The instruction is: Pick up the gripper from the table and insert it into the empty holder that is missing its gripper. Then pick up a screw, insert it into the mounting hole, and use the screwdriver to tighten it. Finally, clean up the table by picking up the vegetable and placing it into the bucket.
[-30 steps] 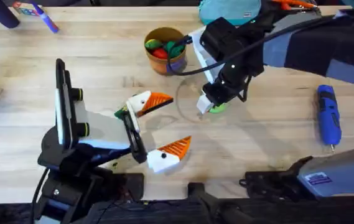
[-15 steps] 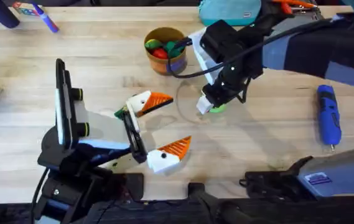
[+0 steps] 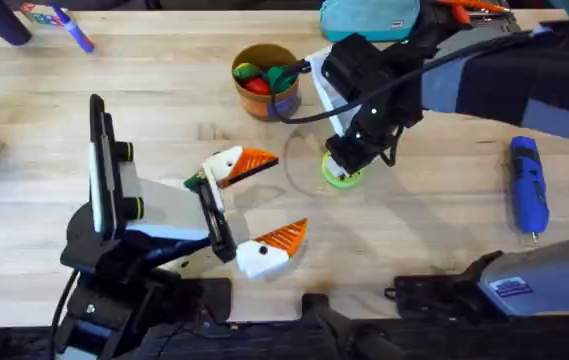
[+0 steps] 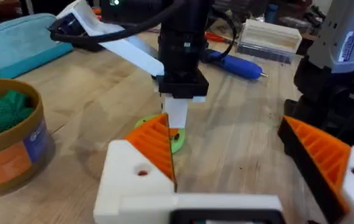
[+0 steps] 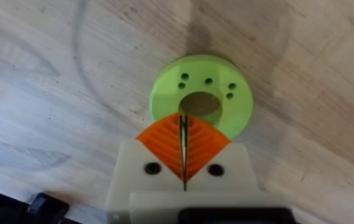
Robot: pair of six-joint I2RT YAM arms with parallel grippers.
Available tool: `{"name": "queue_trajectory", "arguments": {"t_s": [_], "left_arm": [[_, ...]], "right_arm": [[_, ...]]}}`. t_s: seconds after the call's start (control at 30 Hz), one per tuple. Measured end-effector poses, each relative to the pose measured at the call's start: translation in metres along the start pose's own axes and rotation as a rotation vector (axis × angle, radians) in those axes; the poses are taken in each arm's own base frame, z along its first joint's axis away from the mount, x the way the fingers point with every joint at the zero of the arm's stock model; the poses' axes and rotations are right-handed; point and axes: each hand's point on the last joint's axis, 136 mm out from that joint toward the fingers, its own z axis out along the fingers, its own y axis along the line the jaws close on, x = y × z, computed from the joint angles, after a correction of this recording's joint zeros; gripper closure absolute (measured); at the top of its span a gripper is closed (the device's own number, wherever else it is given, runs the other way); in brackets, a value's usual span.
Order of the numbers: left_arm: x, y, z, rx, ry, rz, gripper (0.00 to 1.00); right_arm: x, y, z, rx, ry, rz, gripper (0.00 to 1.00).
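The vegetable [image 3: 340,179], a flat lime-green ring, lies on the table [image 3: 164,110] near the middle. My right gripper [image 3: 338,166] reaches across and stands over it, fingers shut, with the tips [image 5: 183,124] at the near edge of the vegetable's [image 5: 201,98] centre hole; no part of the ring shows between the pads. The left wrist view shows that gripper [image 4: 177,118] coming straight down onto the vegetable [image 4: 177,142]. My left gripper [image 3: 270,200] rests open, left of the ring and nearer the front edge, holding nothing. The mustard bucket [image 3: 264,80] stands behind. The blue screwdriver [image 3: 527,186] lies at the right.
The bucket holds a red and a dark green toy. A teal pouch [image 3: 369,16] lies at the back edge. A purple-blue marker [image 3: 74,30] is at the back left. A clear box [image 4: 269,38] sits beyond the screwdriver [image 4: 236,65].
More of the green ring now shows from under the right gripper's tips than in the earlier frames. The left arm has not moved.
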Motion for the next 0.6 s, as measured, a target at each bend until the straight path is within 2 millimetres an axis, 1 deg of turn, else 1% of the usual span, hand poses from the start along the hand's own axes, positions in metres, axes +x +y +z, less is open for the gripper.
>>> {"name": "queue_trajectory", "arguments": {"t_s": [0.27, 0.3, 0.33, 0.37, 0.43, 0.5, 0.6], "left_arm": [[0.0000, 0.0001, 0.0000, 0.000, 0.000, 0.000, 0.010], [0.0000, 0.0000, 0.0000, 0.000, 0.000, 0.000, 0.010], [0.0000, 0.0000, 0.0000, 0.000, 0.000, 0.000, 0.010], [0.0000, 0.0001, 0.0000, 0.000, 0.000, 0.000, 0.010], [0.0000, 0.0000, 0.0000, 0.000, 0.000, 0.000, 0.010], [0.0000, 0.0000, 0.0000, 0.000, 0.000, 0.000, 0.010], [0.0000, 0.0000, 0.0000, 0.000, 0.000, 0.000, 0.010]], "right_arm": [[0.0000, 0.0000, 0.0000, 0.000, 0.000, 0.001, 0.989], [0.0003, 0.0001, 0.0000, -0.001, 0.001, 0.002, 0.952], [0.0007, 0.0005, 0.0000, -0.003, 0.003, 0.004, 0.855], [0.0009, 0.0011, -0.0001, -0.005, 0.004, 0.004, 0.723], [0.0009, 0.0027, -0.0010, -0.008, 0.005, 0.000, 0.575], [0.0000, 0.0028, -0.0022, -0.008, 0.004, -0.002, 0.484], [-0.0026, 0.0030, -0.0047, -0.008, -0.004, -0.004, 0.420]]}}
